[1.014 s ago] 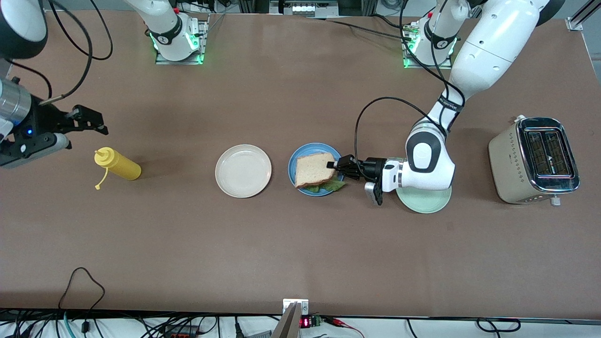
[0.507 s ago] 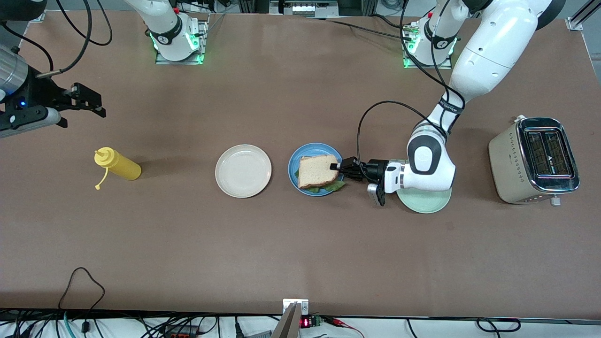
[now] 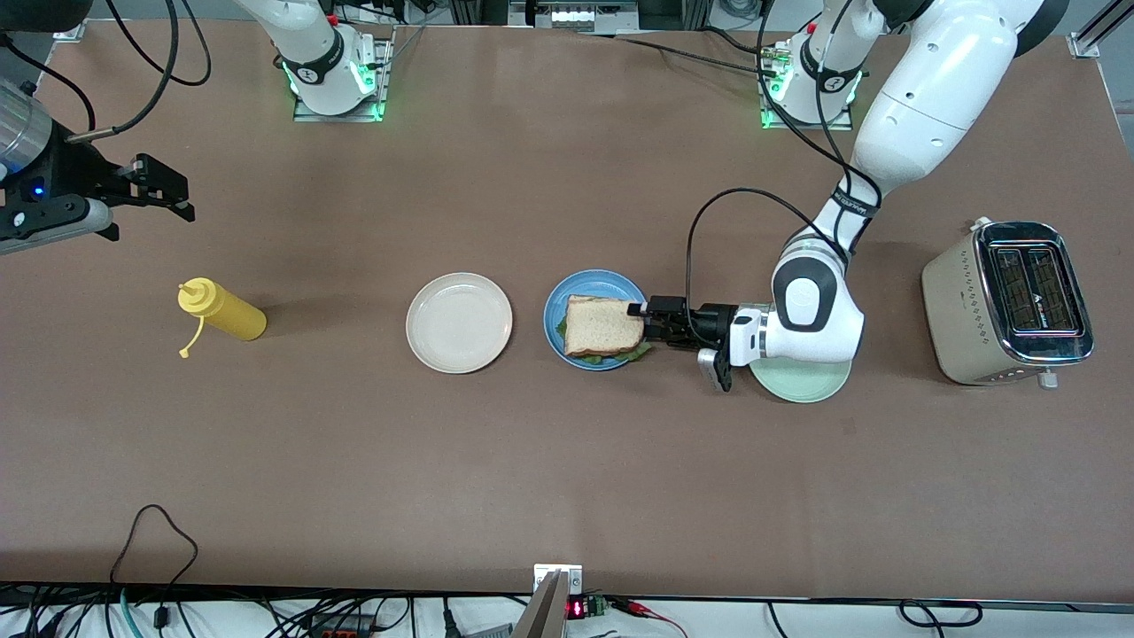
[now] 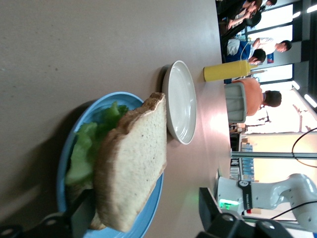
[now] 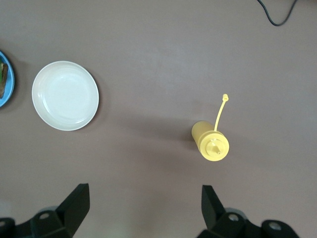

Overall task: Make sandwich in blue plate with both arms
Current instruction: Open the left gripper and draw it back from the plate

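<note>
The sandwich [image 3: 603, 325] lies on the blue plate [image 3: 595, 281] mid-table: a top bread slice [image 4: 132, 163] over green lettuce [image 4: 88, 143], with the lower slice mostly hidden. My left gripper [image 3: 641, 323] is low at the plate's edge toward the left arm's end. It is open, with its fingers [image 4: 83, 214] wide on either side of the top slice's corner. In the left wrist view the left gripper [image 4: 146, 218] is over the blue plate's rim [image 4: 154, 204]. My right gripper [image 3: 180, 193] is open and empty, up over the table at the right arm's end. It also shows in the right wrist view [image 5: 144, 203].
A beige plate [image 3: 459, 322] sits beside the blue plate toward the right arm's end. A yellow squeeze bottle [image 3: 221, 310] stands past it. A pale mint plate [image 3: 802, 383] lies under my left wrist. A toaster [image 3: 1010, 301] stands at the left arm's end.
The top slice went from tilted to flat on the lettuce. My left gripper drew back a little toward the mint plate. My right gripper moved away from the bottle toward its base side.
</note>
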Tool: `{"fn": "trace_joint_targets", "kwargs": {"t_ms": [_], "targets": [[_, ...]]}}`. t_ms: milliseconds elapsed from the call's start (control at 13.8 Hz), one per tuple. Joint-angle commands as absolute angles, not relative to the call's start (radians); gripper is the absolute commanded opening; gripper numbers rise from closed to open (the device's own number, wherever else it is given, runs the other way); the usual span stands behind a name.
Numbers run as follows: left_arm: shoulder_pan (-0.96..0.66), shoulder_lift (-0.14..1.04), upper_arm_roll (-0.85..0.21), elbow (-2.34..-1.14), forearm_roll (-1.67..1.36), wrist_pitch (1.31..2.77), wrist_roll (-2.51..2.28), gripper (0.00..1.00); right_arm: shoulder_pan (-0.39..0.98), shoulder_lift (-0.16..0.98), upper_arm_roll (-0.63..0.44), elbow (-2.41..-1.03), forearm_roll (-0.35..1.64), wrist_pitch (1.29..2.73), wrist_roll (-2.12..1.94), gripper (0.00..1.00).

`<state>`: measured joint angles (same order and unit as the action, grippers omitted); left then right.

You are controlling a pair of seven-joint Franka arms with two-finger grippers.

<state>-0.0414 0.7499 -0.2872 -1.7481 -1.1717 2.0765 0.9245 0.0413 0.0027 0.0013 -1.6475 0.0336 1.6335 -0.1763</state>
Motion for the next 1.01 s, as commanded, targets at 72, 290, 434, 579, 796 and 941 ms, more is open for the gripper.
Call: {"fn": "trace_joint_targets", "kwargs": {"t_ms": [72,290,434,579,796,941], "targets": [[-0.038,0.707,-0.268,-1.759,-1.106,2.074,0.928,1.0,0.031,0.0,0.014,-1.637,0.015,1.637,-0.022,1.0],[-0.035,0.626,-0.249,-1.766,-0.998,2.053,0.837,1.0,0.026,0.002,0.012,-1.637,0.002,1.64,-0.021,1.0],[-0.031,0.562,-0.235,-1.75,-0.806,1.979,0.685,1.0,0.025,0.002,0.012,-1.635,0.0,1.638,-0.025,1.0],[-0.019,0.502,-0.235,-1.747,-0.642,1.939,0.561,1.0,0.025,-0.002,0.015,-1.632,-0.014,1.628,-0.022,1.0],[0.008,0.453,-0.232,-1.617,-0.371,1.719,0.349,1.0,0.023,-0.006,0.015,-1.634,-0.012,1.632,-0.017,1.0],[0.012,0.454,-0.233,-1.478,-0.247,1.515,0.243,1.0,0.025,-0.009,0.015,-1.635,-0.012,1.64,-0.017,1.0]]}}
